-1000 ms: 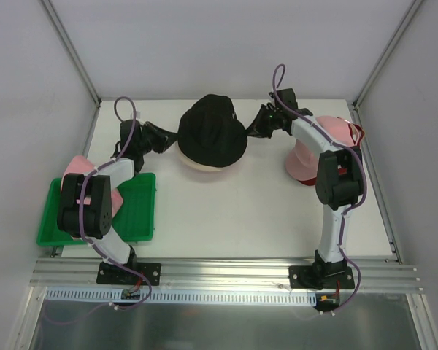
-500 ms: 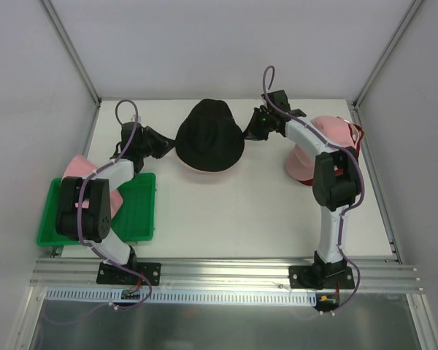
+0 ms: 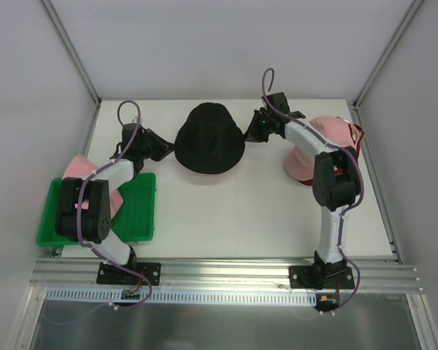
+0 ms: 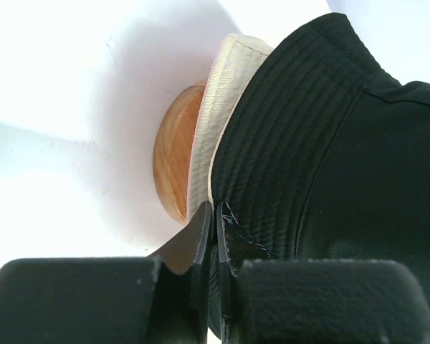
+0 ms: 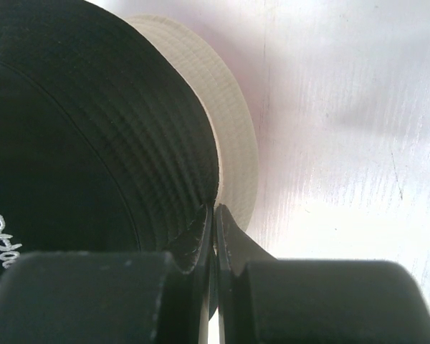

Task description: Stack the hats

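Both tools [image 4: 213, 209] [image 5: 213, 211] tight on black hat [image 3: 208, 138]

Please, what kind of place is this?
Probably a robot test booth, not a home or shop: a white table boxed in by plain panels, two arms bolted to a metal rail, and a black hat as practice goods.
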You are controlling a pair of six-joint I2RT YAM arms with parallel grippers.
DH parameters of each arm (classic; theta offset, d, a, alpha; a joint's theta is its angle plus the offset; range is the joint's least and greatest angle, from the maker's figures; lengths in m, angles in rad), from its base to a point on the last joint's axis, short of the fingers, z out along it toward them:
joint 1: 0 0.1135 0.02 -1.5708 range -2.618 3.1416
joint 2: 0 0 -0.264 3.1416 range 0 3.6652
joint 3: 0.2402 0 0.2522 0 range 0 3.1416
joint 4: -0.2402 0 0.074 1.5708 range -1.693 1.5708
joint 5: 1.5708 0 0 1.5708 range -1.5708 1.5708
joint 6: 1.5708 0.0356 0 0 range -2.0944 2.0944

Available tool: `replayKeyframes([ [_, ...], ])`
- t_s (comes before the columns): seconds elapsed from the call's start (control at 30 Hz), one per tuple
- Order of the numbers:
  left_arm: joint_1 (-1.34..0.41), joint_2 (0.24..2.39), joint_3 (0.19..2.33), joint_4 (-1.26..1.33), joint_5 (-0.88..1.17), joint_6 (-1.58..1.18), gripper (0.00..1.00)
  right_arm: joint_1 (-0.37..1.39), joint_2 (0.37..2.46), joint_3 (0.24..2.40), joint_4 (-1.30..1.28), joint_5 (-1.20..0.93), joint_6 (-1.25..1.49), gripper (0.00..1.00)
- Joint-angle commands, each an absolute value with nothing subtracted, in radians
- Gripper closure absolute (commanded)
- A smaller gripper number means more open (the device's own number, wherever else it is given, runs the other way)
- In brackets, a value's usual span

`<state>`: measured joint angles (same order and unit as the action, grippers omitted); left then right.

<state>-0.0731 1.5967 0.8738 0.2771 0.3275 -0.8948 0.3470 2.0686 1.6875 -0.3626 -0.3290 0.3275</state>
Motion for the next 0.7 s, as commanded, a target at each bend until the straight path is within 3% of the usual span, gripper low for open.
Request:
replayKeyframes([
  [0.0,-0.080,1.615,0.867,0.130,0.253,-0.821,1.00,0.341,2.097,1.664,-0.448,-0.252,0.276,1.00],
  [0.53,-0.094,1.566,0.949,0.029,0.235,-0.752,1.00,0.327,2.071,1.706,-0.454,-0.271,0.291,1.00],
  [0.57,-0.094,1.559,0.969,0.017,0.233,-0.747,0.97,0.327,2.066,1.716,-0.465,-0.273,0.291,1.00],
  [0.67,-0.094,1.537,1.006,-0.034,0.230,-0.721,0.85,0.325,2.054,1.756,-0.489,-0.278,0.295,0.87],
])
